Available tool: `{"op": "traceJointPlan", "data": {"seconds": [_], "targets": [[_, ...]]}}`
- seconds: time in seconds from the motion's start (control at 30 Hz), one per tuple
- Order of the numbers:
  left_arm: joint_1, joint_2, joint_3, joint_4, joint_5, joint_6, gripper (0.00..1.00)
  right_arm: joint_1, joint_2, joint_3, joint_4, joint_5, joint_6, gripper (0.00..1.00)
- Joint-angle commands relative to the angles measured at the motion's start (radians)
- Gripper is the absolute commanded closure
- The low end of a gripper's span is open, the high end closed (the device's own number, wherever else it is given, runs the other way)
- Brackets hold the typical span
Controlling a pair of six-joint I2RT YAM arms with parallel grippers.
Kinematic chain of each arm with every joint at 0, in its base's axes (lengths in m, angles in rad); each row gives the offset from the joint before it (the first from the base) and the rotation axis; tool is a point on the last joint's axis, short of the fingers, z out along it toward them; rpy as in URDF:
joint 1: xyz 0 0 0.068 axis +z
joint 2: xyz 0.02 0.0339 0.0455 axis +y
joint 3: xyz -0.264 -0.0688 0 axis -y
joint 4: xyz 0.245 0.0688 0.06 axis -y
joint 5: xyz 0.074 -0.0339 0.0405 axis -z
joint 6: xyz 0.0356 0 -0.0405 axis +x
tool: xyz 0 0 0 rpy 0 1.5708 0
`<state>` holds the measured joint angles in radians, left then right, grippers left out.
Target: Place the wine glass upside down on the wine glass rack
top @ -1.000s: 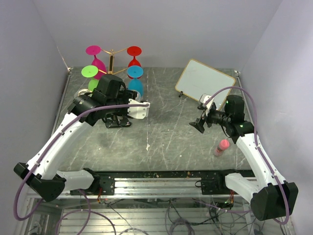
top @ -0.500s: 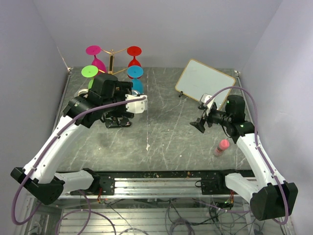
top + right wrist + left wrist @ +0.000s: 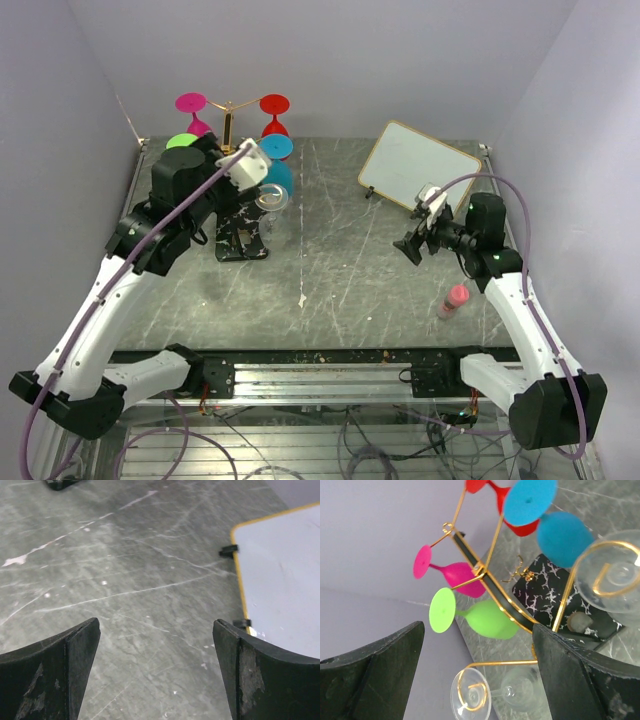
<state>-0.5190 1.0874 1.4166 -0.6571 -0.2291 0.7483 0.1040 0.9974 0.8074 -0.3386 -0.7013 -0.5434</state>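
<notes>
The gold wine glass rack (image 3: 228, 118) stands on its black marbled base (image 3: 243, 243) at the back left. It also shows in the left wrist view (image 3: 490, 587). Pink, green, blue and red glasses hang from it upside down. A clear wine glass (image 3: 270, 200) hangs upside down on a front spiral arm beside the blue one, and it is at the right of the left wrist view (image 3: 615, 575). A second clear glass (image 3: 472, 696) hangs on a low spiral. My left gripper (image 3: 205, 152) is open and empty, close to the rack. My right gripper (image 3: 410, 246) is open and empty over the table.
A small whiteboard with a yellow frame (image 3: 418, 165) leans at the back right; its corner shows in the right wrist view (image 3: 280, 585). A pink bottle (image 3: 455, 298) stands near the right arm. Purple walls close in the back and both sides.
My left gripper has lifted and swung back to the left, away from the rack's front. This uncovers the clear glass hanging on the spiral arm. The right arm has barely moved.
</notes>
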Motion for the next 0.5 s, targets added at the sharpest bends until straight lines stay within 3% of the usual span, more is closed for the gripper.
{"op": "traceJointPlan", "data": {"seconds": [0.0,0.13,0.37,0.47], "targets": [[0.05,-0.036,-0.016,0.124,-0.055,-0.178,0.01,-0.028,-0.004,-0.004,0.156,0.213,0.16,0.03],[0.111,-0.065,-0.026,0.142,-0.021,-0.274,0.01,-0.063,-0.031,0.017,0.227,0.383,0.268,0.0],[0.192,-0.125,-0.048,0.115,-0.039,-0.41,0.01,-0.067,-0.046,0.028,0.283,0.539,0.357,0.0],[0.235,-0.19,-0.127,0.164,-0.082,-0.528,0.02,-0.067,-0.046,0.057,0.251,0.561,0.355,0.0]]}}
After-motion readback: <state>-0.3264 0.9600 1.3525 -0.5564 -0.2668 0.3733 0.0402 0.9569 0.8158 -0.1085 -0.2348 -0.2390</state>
